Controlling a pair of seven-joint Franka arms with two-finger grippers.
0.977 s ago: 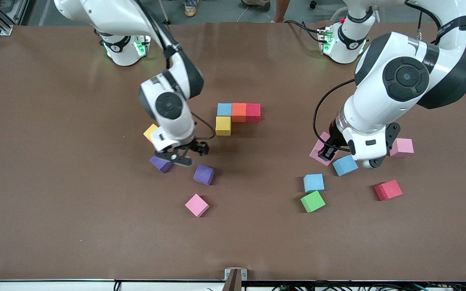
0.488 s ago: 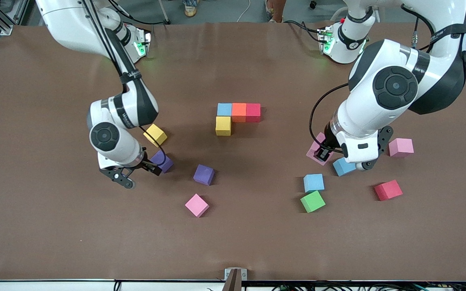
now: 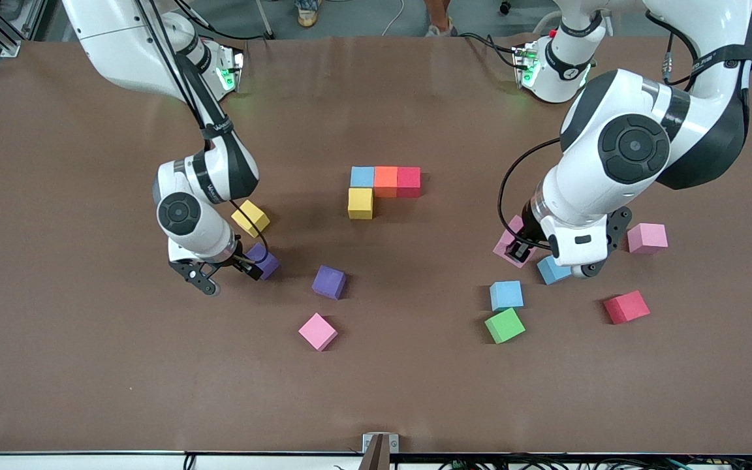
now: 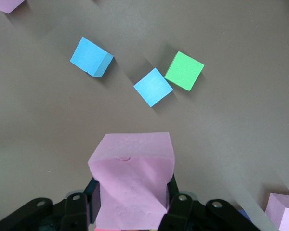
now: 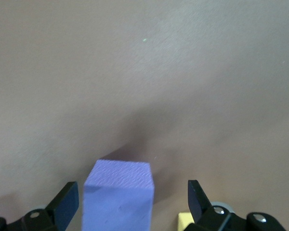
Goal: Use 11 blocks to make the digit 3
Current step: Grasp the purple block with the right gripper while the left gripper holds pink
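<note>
A row of blue [image 3: 362, 176], orange [image 3: 386, 181] and red [image 3: 408, 181] blocks touches a yellow block [image 3: 360, 203] at mid-table. My left gripper [image 3: 518, 249] is shut on a pink block [image 3: 508, 243], [image 4: 132, 183], held tilted high over the table beside a blue block [image 3: 552, 269]. My right gripper [image 3: 232, 271], [image 5: 132, 199] is open and straddles a purple block [image 3: 265, 261], [image 5: 118, 195], which lies closer to one fingertip [image 5: 66, 199] than to the other. A loose yellow block [image 3: 251, 217] lies just beyond it toward the robots.
Loose blocks lie around: purple [image 3: 329, 282] and pink [image 3: 318, 331] nearer the camera, and blue [image 3: 505, 295], green [image 3: 504, 325], red [image 3: 626, 307] and pink [image 3: 648, 237] toward the left arm's end. The left wrist view shows blue blocks [image 4: 91, 57], [image 4: 153, 86] and the green one [image 4: 184, 70].
My right arm swung toward its own end of the table and is lowering its open fingers around the purple block. My left gripper, still holding the pink block, barely shifted.
</note>
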